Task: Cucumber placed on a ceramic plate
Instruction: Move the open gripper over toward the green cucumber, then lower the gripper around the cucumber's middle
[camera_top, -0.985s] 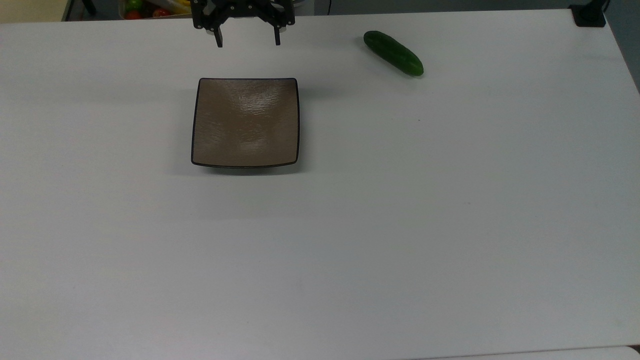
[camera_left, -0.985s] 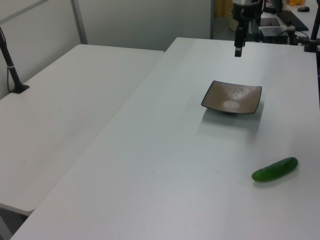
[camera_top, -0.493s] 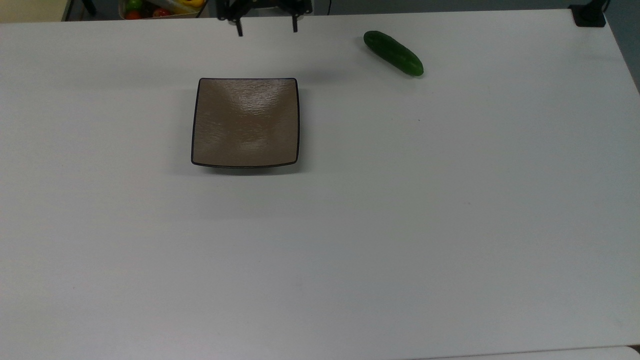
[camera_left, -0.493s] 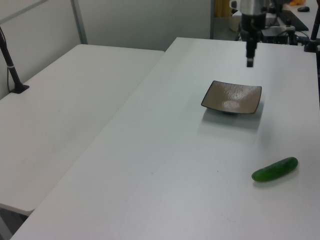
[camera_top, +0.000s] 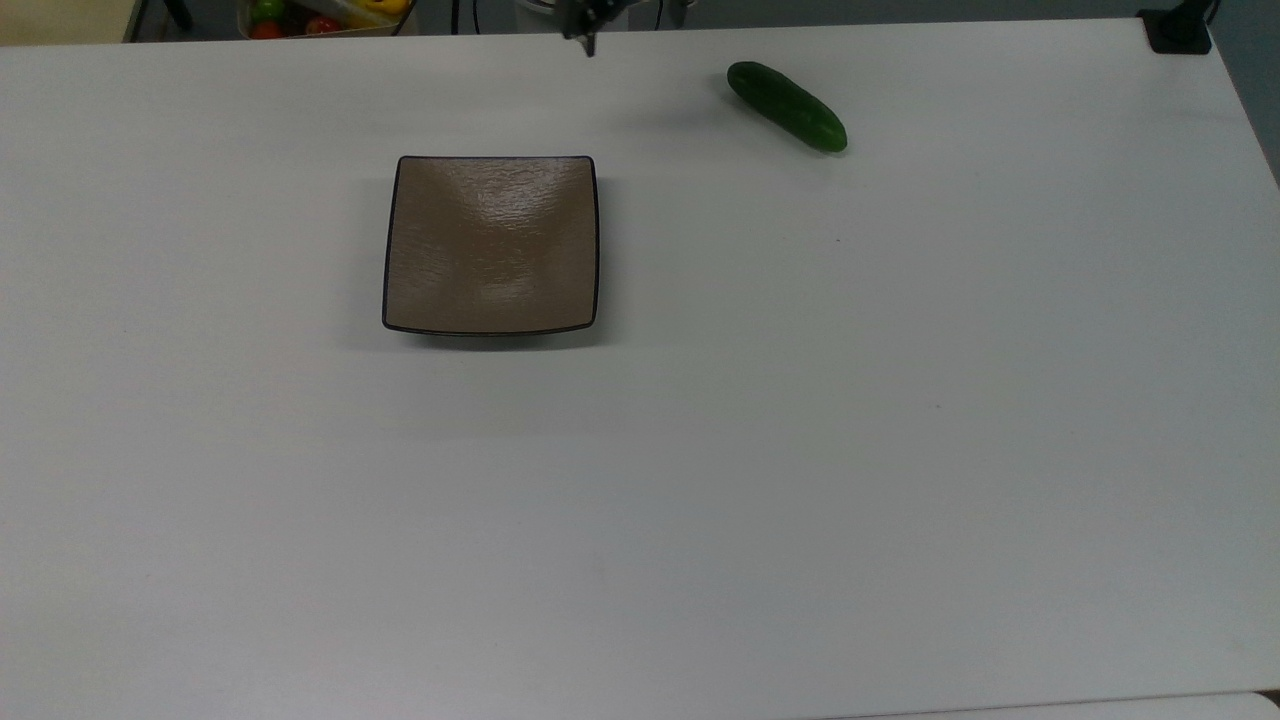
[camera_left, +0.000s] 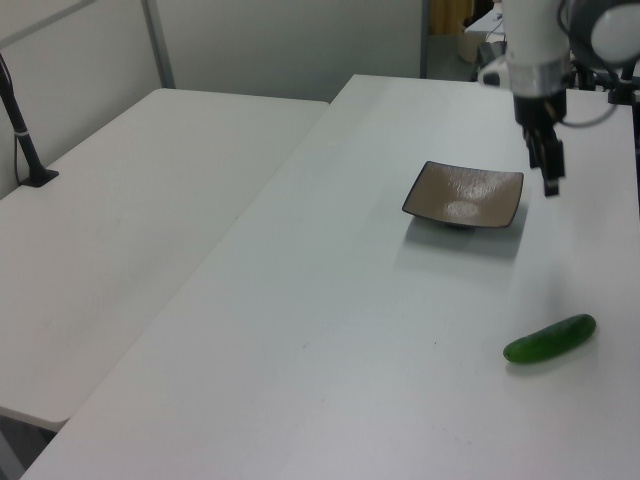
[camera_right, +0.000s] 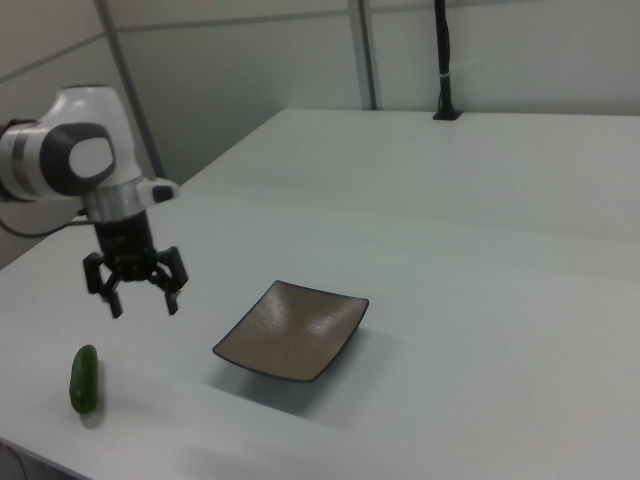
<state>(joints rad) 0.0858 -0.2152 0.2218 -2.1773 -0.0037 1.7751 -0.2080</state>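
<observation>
**Jaws apart above the table, cucumber lying alone**

Jaws of the gripper (camera_right: 143, 296) are standing apart with nothing between them, hanging in the air at the left of the right view. Below it, in the lower left corner, the cucumber (camera_right: 85, 379) is lying on the white table (camera_right: 480, 330). At frame centre, the ceramic plate (camera_right: 292, 330) is sitting bare, well apart from the cucumber.

Arm: a white Panda arm (camera_right: 70, 160) is seen at the right view's left, its wrist turned downward.
Gripper: the gripper (camera_right: 143, 302) is held pointing straight down, above the worktop (camera_right: 450, 330) and clear of it.
Fingers: the two black fingers (camera_right: 171, 303) are spread wide apart, with nothing held between them.
Position: in the left view the gripper (camera_left: 549, 178) is seen at the far right.
</observation>
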